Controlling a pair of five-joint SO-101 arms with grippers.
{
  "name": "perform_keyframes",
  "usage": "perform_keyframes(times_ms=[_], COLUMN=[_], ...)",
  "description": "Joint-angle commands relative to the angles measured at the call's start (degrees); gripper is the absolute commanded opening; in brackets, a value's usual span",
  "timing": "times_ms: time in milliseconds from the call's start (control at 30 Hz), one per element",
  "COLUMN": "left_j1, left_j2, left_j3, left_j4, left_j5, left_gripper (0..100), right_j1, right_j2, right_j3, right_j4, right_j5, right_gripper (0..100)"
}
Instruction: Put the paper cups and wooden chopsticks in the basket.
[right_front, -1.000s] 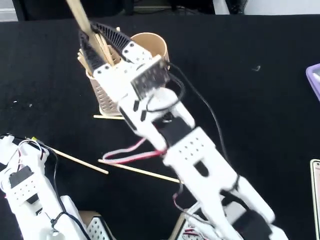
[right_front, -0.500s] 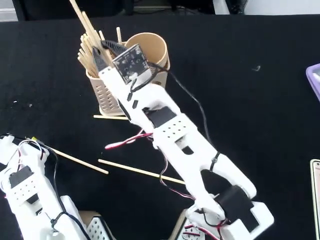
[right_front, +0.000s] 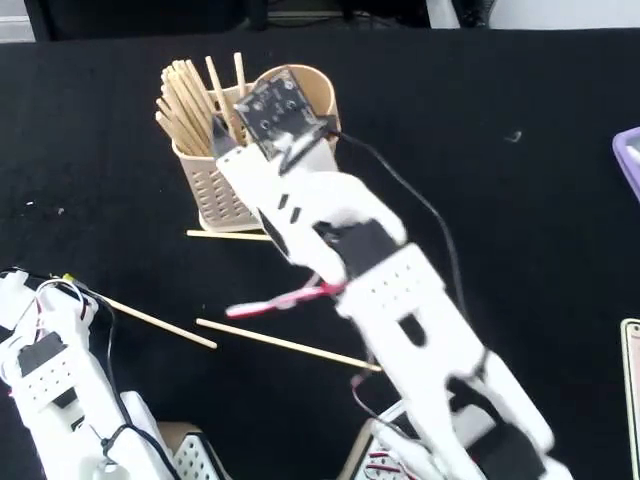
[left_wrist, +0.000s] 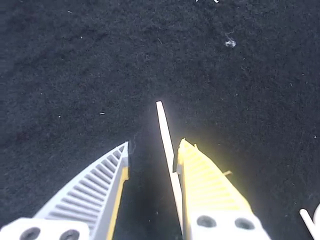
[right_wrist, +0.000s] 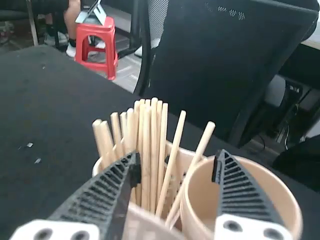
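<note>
High view: black counter (right_front: 520, 250), with a pale slotted basket (right_front: 212, 195) standing upright toward the far side. A bundle of chopsticks (right_front: 188, 105) stands in it, fanned and leaning. The paper cup (right_front: 312, 92) stands upright at the basket, mouth up; we cannot tell whether the two touch. The right arm (right_front: 400, 290) stretches from the near edge to the basket, its wrist above the two rims. We log three strays flat on the counter: a basket-side chopstick (right_front: 225, 234) at the basket's foot, a centre chopstick (right_front: 285, 343) under the right arm, and a left-hand chopstick (right_front: 155, 320) running toward the left arm (right_front: 45, 375) at the near left corner. Left wrist view: the left tool (left_wrist: 153, 145) hangs low over the bare counter, fingers moderately apart and gripping nothing. A lone chopstick (left_wrist: 163, 127) runs between the fingers, close along the yellow one; we cannot tell whether it touches. Right wrist view: the right tool (right_wrist: 177, 155) is spread wide and empty, one black finger over the bundle and the other over the cup's mouth. The cup sits at the basket here, and a few sticks lean toward it. Behind the counter we see a dark chair (right_wrist: 225, 55) and a red stool (right_wrist: 97, 37).
</note>
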Motion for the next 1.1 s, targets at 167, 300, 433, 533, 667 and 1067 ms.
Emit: perform_keyframes(times_ms=[167, 300, 433, 533, 667, 1067], left_j1=[0.1, 0.2, 3.8, 10.1, 16.5, 23.5], left_j2=[-0.6, -0.3, -0.3, -0.2, 4.7, 49.6], left_j3=[-1.7, -6.1, -11.1, -14.0, -20.8, -49.1], left_j4=[-0.8, 4.6, 12.4, 16.2, 20.2, 21.7], left_j5=[-4.4, -9.1, -14.9, -18.9, -20.5, -8.2], left_gripper=[16, 16, 16, 16, 16, 16], right_j1=[-3.3, 0.5, 4.6, 7.7, 11.6, 14.9], right_j2=[-18.5, -19.1, -19.6, -19.5, -19.2, -19.1], right_j3=[2.6, 17.2, 32.0, 40.1, 45.1, 49.5], right_j4=[31.6, 31.5, 22.4, 12.3, 6.4, -2.3], right_j5=[0.0, 0.1, -0.4, -0.4, -0.4, -0.4], right_gripper=[10.9, 9.9, 9.9, 9.9, 9.9, 9.6])
